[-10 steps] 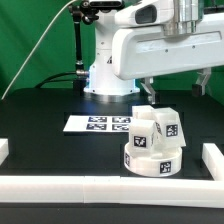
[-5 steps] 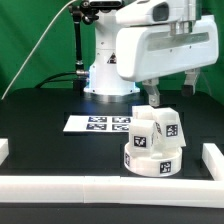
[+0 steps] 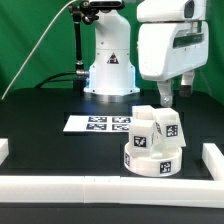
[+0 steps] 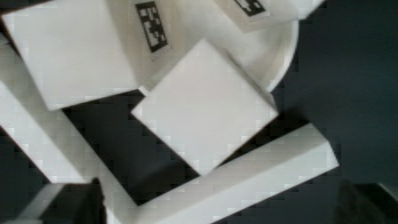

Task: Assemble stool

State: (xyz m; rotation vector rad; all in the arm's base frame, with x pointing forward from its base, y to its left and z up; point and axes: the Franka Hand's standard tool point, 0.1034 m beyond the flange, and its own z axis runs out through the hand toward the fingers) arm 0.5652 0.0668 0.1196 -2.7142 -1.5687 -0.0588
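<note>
The stool's round white seat [image 3: 155, 162] lies on the black table toward the exterior view's right. Short blocky white legs [image 3: 168, 126] with black-and-white tags stand close together on top of it. My gripper [image 3: 175, 95] hangs just above and behind the legs, open and empty, touching nothing. In the wrist view I look down on the tagged legs [image 4: 201, 108] and the curved seat edge [image 4: 281, 62]. Two dark fingertips show at the picture's bottom corners.
The marker board [image 3: 97, 124] lies to the exterior view's left of the stool. Long white border bars run along the front [image 3: 100, 186] and the right [image 3: 213, 157]. The robot base [image 3: 108, 72] stands behind. A white bar [image 4: 240, 172] crosses the wrist view.
The gripper has turned about its wrist, so its body now looks narrower. The seat and legs have not moved.
</note>
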